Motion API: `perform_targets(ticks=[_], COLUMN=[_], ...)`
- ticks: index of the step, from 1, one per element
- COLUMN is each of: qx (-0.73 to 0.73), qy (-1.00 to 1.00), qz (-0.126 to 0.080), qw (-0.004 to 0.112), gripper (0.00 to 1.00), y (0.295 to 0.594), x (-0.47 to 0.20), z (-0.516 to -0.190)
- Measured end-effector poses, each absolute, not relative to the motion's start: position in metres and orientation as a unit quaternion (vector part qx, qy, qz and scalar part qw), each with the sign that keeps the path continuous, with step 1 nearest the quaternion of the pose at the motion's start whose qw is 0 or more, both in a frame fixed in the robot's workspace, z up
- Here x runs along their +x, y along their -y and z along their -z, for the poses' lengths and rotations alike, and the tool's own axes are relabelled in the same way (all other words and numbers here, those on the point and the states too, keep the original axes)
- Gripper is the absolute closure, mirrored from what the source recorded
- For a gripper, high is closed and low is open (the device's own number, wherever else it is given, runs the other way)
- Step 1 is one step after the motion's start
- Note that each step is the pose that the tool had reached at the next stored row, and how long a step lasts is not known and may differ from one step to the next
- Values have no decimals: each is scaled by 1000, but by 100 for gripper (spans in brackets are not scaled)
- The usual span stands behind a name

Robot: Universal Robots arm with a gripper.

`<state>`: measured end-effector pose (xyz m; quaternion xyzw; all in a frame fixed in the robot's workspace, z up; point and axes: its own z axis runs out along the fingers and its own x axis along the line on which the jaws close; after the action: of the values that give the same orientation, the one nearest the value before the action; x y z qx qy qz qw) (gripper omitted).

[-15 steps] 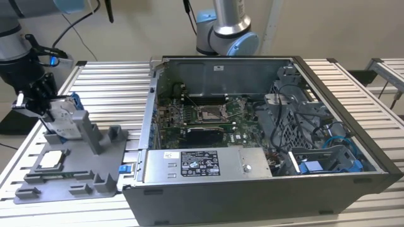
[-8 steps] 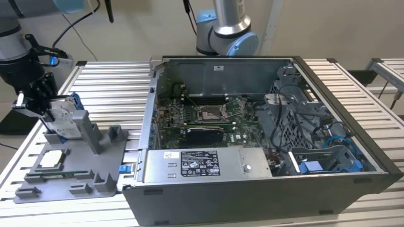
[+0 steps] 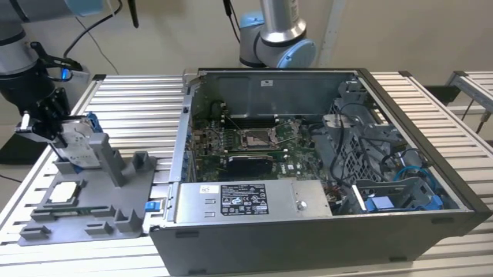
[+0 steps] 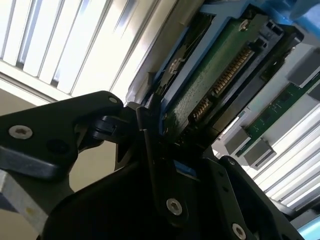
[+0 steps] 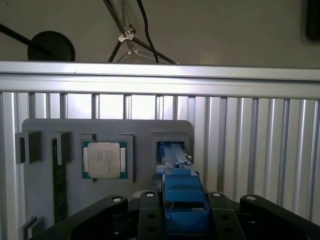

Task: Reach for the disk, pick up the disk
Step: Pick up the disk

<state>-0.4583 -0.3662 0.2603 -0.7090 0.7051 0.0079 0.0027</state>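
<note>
Because the disk (image 3: 78,145) stands edgewise in the grey fixture (image 3: 77,214), the gripper (image 3: 63,137) fingers clamp its blue bracket (image 5: 184,192) above that fixture.

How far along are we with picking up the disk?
The reach looks done: the gripper is at the upper end of the disk, whose blue bracket sits right against it in the first wrist view. It is clamped. Not lifted yet: the disk appears to stand in the grey holder.
</note>
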Motion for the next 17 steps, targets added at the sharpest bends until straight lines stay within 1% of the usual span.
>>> perform_targets(ticks=[10,17], qx=[-709,-709], qy=[-705,-705], qz=[-8,-8], qw=[3,3], gripper=[100,100], y=[366,366], x=[-458,-458], z=[-261,-281])
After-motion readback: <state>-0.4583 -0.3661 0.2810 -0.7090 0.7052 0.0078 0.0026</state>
